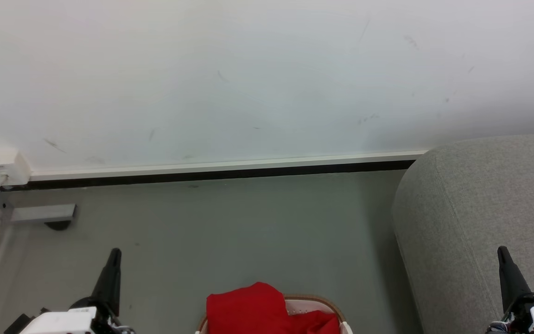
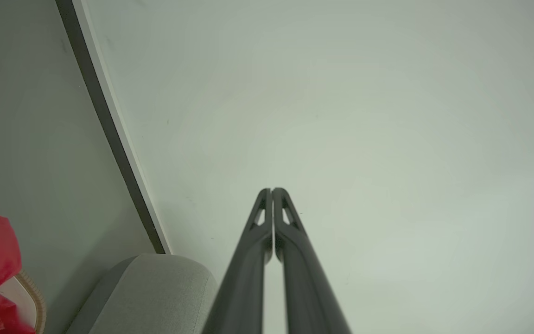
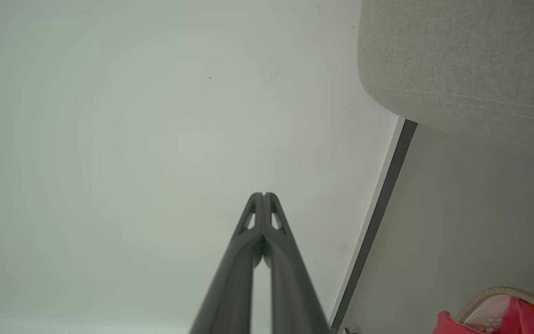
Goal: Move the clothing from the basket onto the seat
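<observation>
Clothing [image 1: 257, 311]: bright red fabric heaped in the basket, rising above its rim. It lies between the two tools, below both sets of fingertips in the head view, and touches neither tool.
Basket [image 1: 313, 299]: white perforated wall with a light brown rim. It stands on the floor [image 1: 230, 232], about midway between the left and right tools and apart from both.
Seat [image 1: 480, 208]: grey woven upholstery with a rounded edge and a visible seam. It is directly behind the right tool in the head view, on that tool's side of the basket.
Left tool [image 1: 115, 253]: narrow, with the fingers pressed together to the tips, and empty. It points toward the wall [image 1: 248, 83]. In its wrist view the clothing is at the lower left of the fingers and the seat corner is just left of their base.
Right tool [image 1: 502, 250]: narrow, with the tips meeting, and empty. In its wrist view the seat is at the upper right of the fingers, and the basket rim and clothing are at the lower right.
Skirting [image 1: 220, 174]: a dark strip along the wall base, well ahead of both tools.
</observation>
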### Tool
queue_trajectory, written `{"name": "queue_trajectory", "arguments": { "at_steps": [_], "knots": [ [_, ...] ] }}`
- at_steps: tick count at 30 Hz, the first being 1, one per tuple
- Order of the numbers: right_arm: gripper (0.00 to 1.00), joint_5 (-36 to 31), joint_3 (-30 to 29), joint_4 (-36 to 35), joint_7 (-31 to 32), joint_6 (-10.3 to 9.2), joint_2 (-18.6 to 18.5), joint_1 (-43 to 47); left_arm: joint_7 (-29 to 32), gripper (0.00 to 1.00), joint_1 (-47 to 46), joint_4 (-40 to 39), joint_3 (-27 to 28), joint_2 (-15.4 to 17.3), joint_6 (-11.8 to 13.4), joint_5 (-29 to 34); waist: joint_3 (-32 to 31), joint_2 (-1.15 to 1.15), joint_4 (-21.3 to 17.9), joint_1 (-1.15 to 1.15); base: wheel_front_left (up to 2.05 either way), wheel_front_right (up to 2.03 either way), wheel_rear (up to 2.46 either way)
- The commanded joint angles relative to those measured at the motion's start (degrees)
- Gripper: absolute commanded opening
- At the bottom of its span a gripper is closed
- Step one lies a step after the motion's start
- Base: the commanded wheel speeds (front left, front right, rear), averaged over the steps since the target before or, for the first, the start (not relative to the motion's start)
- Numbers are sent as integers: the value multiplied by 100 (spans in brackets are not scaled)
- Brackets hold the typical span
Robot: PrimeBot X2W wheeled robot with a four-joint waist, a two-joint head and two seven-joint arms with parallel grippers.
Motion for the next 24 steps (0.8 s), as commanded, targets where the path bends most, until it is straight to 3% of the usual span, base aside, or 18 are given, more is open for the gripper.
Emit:
{"name": "queue_trajectory", "arguments": {
  "at_steps": [1, 24],
  "knots": [
    [0, -36, -16, 17, 9, -14, 1, -77, 16, 0, -55, -4, 7, 12, -28, -83, 0, 0, 0, 0, 0, 0, 0],
    [0, -36, -16, 17, 9, -14, 1, -76, 16, 0, -55, -4, 7, 12, -28, -83, 0, 0, 0, 0, 0, 0, 0]
  ]
}}
